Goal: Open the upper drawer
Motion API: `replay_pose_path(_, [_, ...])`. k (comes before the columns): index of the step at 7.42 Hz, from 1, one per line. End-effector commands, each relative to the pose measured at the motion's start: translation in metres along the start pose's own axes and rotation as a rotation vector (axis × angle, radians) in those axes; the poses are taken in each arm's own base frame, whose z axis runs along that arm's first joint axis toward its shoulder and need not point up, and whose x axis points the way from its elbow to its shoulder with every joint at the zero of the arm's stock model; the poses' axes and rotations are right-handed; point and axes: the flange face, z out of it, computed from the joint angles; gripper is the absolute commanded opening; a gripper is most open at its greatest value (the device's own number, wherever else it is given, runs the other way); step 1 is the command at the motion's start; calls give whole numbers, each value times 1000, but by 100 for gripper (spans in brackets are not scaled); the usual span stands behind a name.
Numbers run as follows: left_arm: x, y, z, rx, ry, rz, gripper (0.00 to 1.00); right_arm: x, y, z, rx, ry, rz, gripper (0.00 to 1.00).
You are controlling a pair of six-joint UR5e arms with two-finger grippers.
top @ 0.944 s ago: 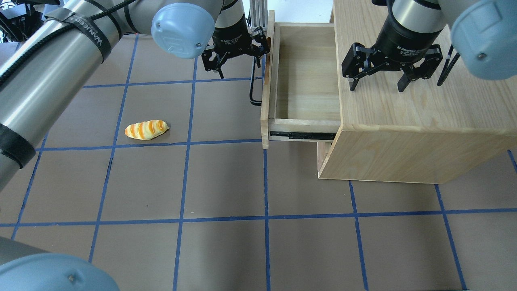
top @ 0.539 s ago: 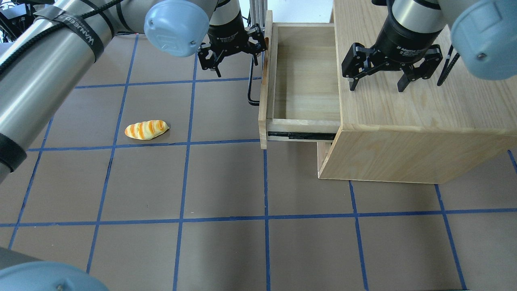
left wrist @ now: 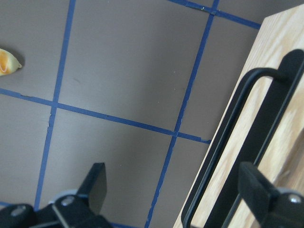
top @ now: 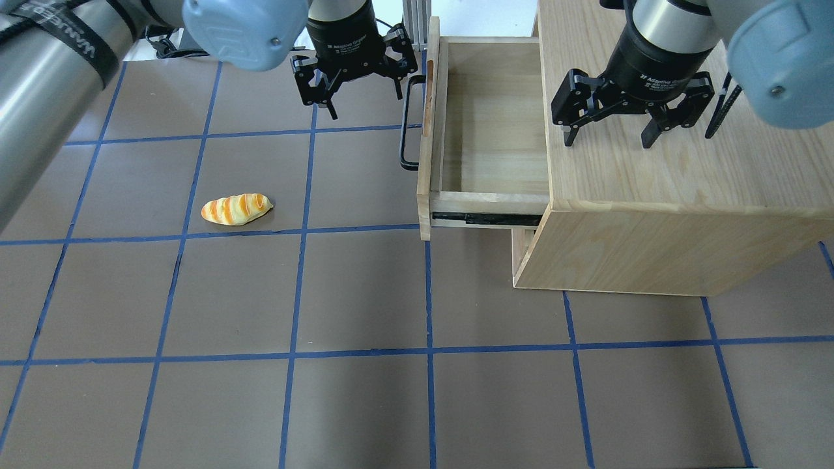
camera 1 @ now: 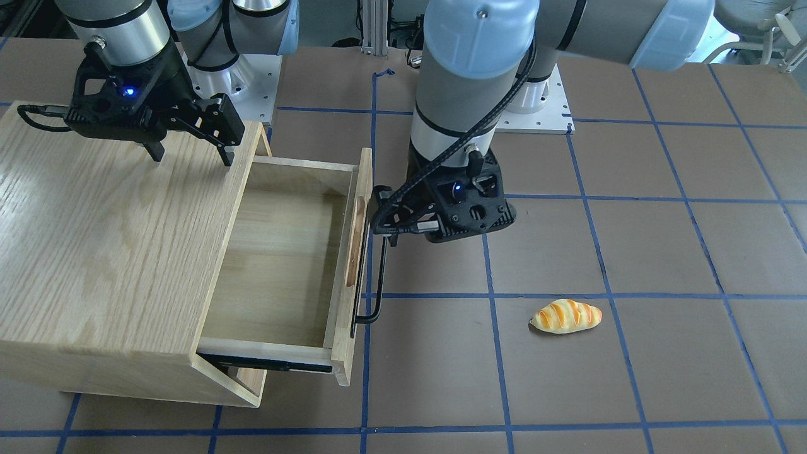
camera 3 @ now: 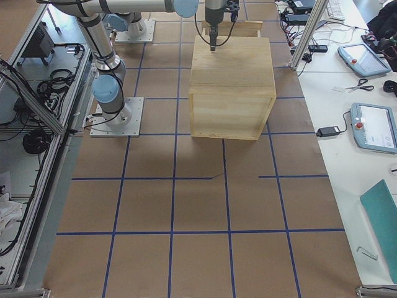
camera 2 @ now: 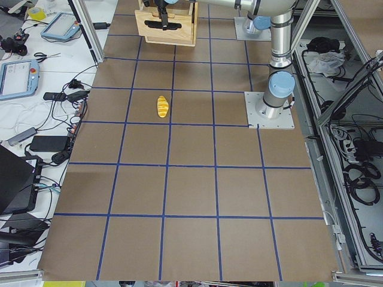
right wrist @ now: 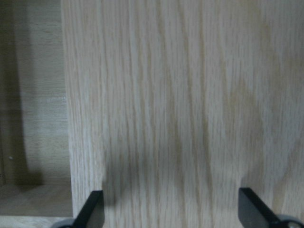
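Note:
The upper drawer (top: pixel 495 124) stands pulled well out of the oak cabinet (top: pixel 651 195), and its inside is empty. Its front panel (camera 1: pixel 356 252) carries the black bar handle (top: pixel 405 124). My left gripper (top: pixel 365 98) is open and empty, just left of the handle's far end and not touching it. In the left wrist view the handle (left wrist: pixel 228 142) runs between my spread fingers (left wrist: pixel 95 185). My right gripper (top: pixel 609 133) is open and empty, hovering above the cabinet top (right wrist: pixel 180 95). It also shows in the front view (camera 1: pixel 189 156).
A toy bread loaf (top: pixel 236 209) lies on the brown mat left of the drawer, also seen in the front view (camera 1: pixel 566 316). The table (top: pixel 365 293) has blue tape grid lines. The cabinet fills the right side.
The drawer front slid slightly further out. My left gripper then moved left and back, away from the handle. The right gripper has not moved.

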Motion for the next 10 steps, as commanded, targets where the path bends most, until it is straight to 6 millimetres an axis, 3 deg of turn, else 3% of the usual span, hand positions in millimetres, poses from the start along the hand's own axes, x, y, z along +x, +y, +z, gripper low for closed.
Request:
replay_pose_path(1, [-54, -3, -38, 26, -64, 80, 100, 0, 0, 0, 0, 0, 0, 100])
replay_pose_path(2, [-92, -22, -48, 35, -56, 115, 100, 0, 0, 0, 0, 0, 0, 100])
replay_pose_path(3, [-131, -33, -46, 2, -74, 162, 100, 0, 0, 0, 0, 0, 0, 100])
replay_pose_path(5, [-184, -33, -51, -4, -80, 211, 100, 0, 0, 0, 0, 0, 0, 100])
replay_pose_path(6, [-198, -27, -52, -8, -72, 226, 100, 0, 0, 0, 0, 0, 0, 100])
replay_pose_path(8, [-203, -4, -41, -16, -73, 237, 100, 0, 0, 0, 0, 0, 0, 100])
replay_pose_path(10, [-205, 6, -40, 12, -67, 237, 100, 0, 0, 0, 0, 0, 0, 100])
